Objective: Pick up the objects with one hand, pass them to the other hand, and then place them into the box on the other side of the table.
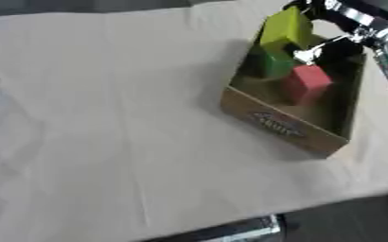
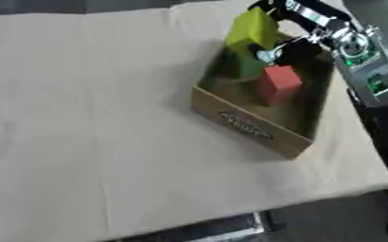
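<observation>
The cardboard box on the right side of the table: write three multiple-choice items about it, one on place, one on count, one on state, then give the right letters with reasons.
1. Where does the red block sit?
A. Inside the cardboard box
B. On the cloth left of the box
C. In the left hand

2. How many blocks show at or in the box?
A. One
B. Three
C. Five

3. What is the state of the yellow-green block?
A. Lying flat on the cloth
B. Held by the right hand above the box
C. Buried under the red block

Answers:
1 A, the red block stands between the box walls.
2 B, a red, a dark green block and a yellow-green one are seen.
3 B, the right hand's fingers curl round it over the far end of the box.
</observation>
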You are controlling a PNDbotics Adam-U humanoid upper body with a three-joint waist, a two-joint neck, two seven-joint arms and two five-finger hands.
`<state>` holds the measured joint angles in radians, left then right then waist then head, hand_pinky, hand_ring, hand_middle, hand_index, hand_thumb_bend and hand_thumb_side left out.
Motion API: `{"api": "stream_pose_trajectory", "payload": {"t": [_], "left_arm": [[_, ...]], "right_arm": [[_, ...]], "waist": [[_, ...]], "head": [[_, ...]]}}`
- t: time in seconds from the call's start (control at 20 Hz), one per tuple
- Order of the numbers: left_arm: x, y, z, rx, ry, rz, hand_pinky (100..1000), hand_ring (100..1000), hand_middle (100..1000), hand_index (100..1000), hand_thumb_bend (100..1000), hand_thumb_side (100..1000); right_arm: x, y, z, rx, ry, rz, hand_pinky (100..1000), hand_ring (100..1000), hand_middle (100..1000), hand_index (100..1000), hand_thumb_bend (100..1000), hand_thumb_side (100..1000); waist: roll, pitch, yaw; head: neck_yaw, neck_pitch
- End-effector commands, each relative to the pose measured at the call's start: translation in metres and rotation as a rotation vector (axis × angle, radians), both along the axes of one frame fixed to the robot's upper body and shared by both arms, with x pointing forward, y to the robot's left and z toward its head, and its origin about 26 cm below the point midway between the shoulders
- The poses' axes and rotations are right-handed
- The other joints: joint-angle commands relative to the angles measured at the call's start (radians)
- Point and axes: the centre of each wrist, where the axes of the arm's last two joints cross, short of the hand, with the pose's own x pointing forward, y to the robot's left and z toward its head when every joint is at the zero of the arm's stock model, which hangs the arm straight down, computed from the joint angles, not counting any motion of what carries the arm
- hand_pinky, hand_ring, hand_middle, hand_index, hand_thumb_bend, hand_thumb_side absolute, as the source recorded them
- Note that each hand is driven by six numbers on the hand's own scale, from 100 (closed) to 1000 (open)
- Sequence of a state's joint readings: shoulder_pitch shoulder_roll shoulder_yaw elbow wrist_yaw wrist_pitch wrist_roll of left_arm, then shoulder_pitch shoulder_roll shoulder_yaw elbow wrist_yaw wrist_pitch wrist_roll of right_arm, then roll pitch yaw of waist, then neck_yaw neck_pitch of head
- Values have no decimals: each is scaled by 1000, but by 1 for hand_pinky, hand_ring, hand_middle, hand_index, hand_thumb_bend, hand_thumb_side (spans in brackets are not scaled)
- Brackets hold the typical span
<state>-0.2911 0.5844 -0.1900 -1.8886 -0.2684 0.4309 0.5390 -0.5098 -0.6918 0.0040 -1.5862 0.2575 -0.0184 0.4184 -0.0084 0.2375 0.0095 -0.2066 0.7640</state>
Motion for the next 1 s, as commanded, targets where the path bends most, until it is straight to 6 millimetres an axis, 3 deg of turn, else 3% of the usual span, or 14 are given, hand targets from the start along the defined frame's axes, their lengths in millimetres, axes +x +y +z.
{"api": "stream_pose_trajectory", "payload": {"t": [0.05, 0.5, 0.55, 0.65, 0.75, 1.0], "left_arm": [[-5, 7, 16, 7, -74, 22, 672, 630, 499, 767, 492, 309], [-7, 8, 12, -47, -120, 45, 701, 623, 495, 764, 472, 324], [-7, 9, 12, -48, -123, 46, 703, 623, 495, 764, 472, 325], [-7, 9, 12, -49, -126, 50, 704, 624, 496, 765, 477, 332], [-7, 9, 11, -49, -122, 50, 705, 625, 497, 767, 484, 343], [-6, 9, 10, -49, -112, 51, 706, 626, 499, 770, 493, 354]], "right_arm": [[-3, -16, 7, -42, -19, -58, 883, 584, 395, 505, 100, 100], [-2, -44, -21, -77, 62, -141, 883, 604, 420, 532, 100, 101], [-2, -45, -22, -78, 68, -143, 886, 623, 453, 565, 100, 101], [-2, -46, -23, -80, 70, -140, 923, 740, 642, 750, 100, 111], [-3, -47, -21, -77, 66, -134, 958, 793, 742, 834, 100, 117], [-6, -45, -11, -47, 23, -144, 1000, 849, 824, 911, 100, 215]], "waist": [[12, -19, 1], [13, -14, 5], [13, -14, 6], [13, -14, 7], [13, -14, 7], [13, -15, 6]], "head": [[-5, -6], [8, -12], [9, -13], [11, -13], [12, -14], [13, -15]]}}
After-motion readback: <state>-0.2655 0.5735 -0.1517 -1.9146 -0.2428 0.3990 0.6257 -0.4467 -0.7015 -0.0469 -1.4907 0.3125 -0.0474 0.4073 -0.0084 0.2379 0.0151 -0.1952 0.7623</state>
